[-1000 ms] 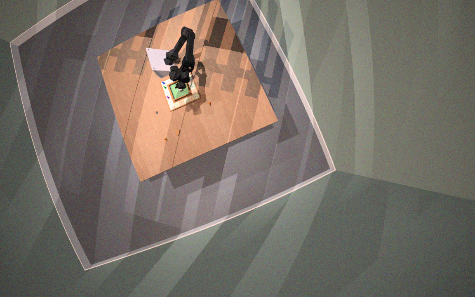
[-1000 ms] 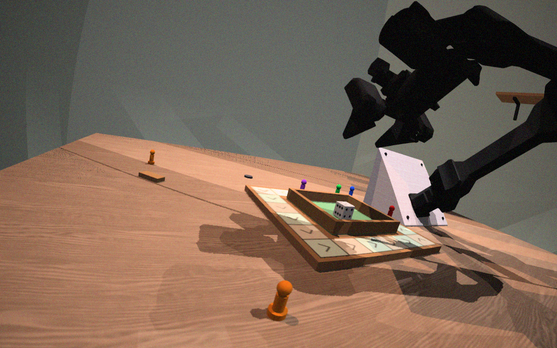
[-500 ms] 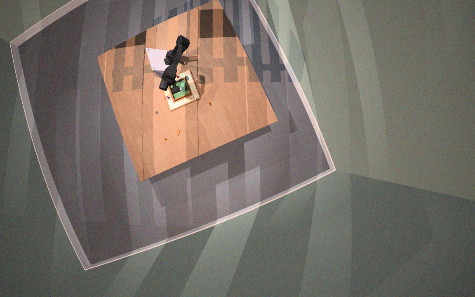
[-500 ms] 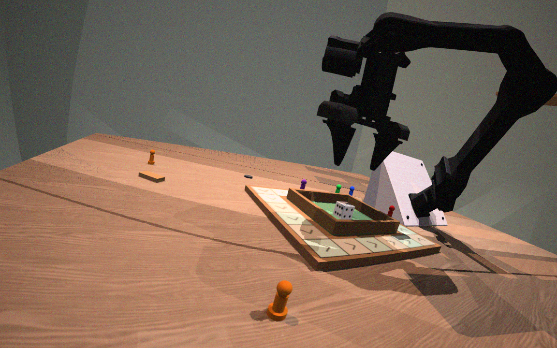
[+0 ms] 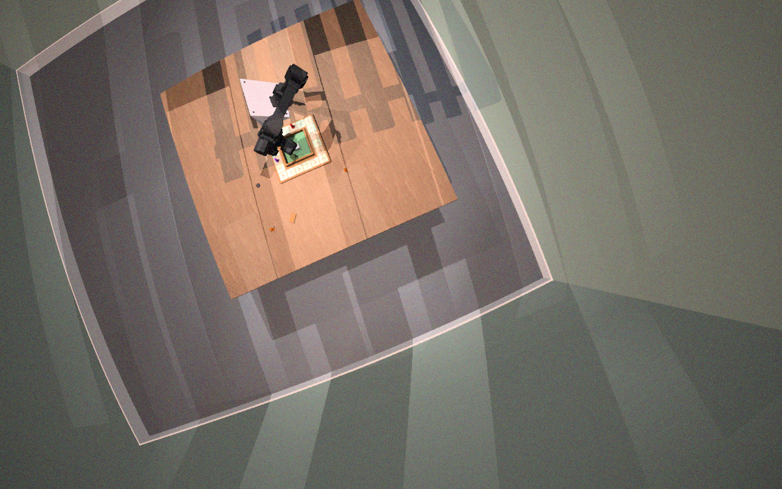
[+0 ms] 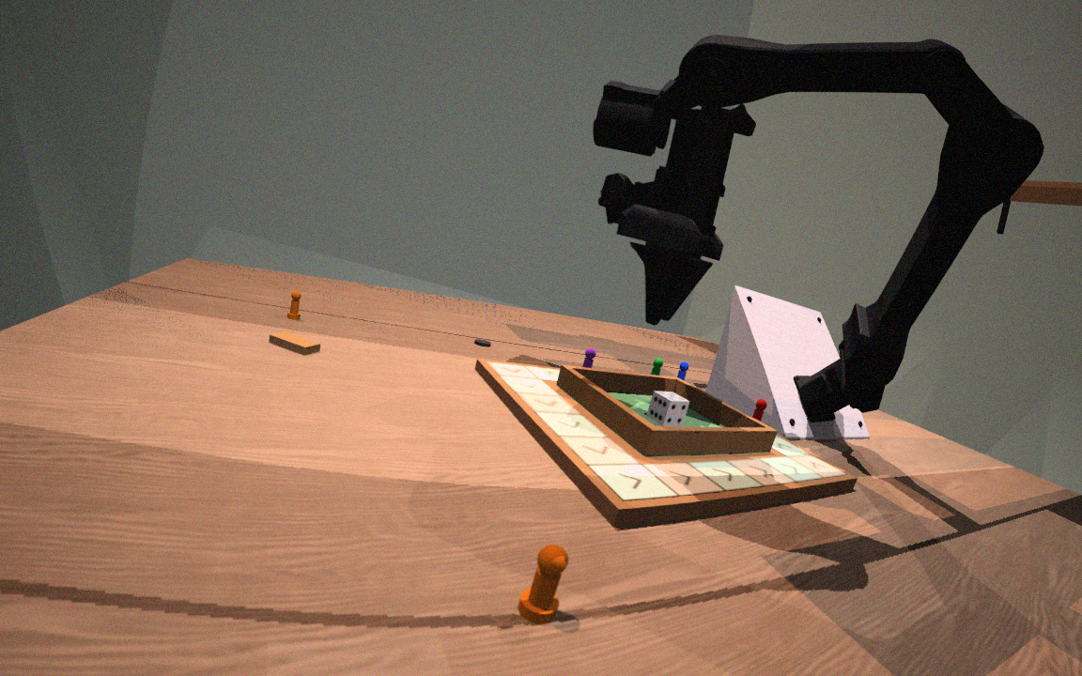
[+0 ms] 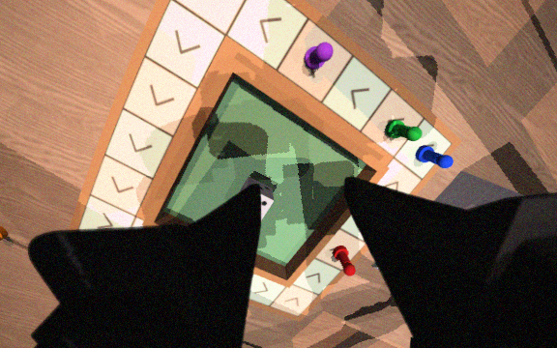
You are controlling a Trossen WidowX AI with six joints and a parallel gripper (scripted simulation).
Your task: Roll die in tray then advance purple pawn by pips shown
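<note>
My gripper (image 5: 289, 145) (image 6: 654, 321) (image 7: 302, 188) is partly open and empty, pointing down high above the board. The white die (image 6: 668, 408) (image 7: 265, 205) rests in the green-floored tray (image 6: 713, 441) (image 7: 286, 272). My left fingertip covers much of it in the wrist view, and its top pips are not readable. The purple pawn (image 5: 276, 159) (image 6: 589, 359) (image 7: 319, 56) stands upright on the board (image 6: 679, 510) (image 7: 131, 99), with one arrow square between it and the corner ahead. The gripper is clear of it.
The green pawn (image 7: 396, 129) and blue pawn (image 7: 433, 157) stand behind purple; the red pawn (image 6: 760, 409) (image 7: 343, 259) stands on another side. Two orange pawns (image 6: 543, 584) (image 6: 294, 305), a wooden block (image 6: 294, 344), a dark disc (image 6: 483, 342) and a white wedge (image 6: 776, 361) are off the board.
</note>
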